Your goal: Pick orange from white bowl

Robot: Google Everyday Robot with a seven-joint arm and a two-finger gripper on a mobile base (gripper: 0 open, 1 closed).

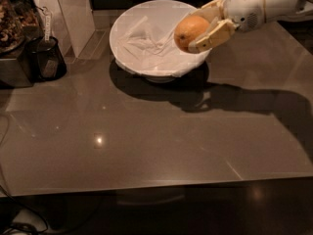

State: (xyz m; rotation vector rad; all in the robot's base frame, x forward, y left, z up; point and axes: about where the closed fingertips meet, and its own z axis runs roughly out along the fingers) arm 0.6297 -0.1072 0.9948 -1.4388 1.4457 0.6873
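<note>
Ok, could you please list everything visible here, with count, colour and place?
table: one, glossy grey-brown, fills most of the view
white bowl: one, white, back centre of the table
paper lining: one, white, wrinkled, inside the bowl
orange: one, orange, held over the bowl's right side
dark container: one, black, table's left side
gripper: one, beige fingers shut on the orange
arm: one, white, upper right
</note>
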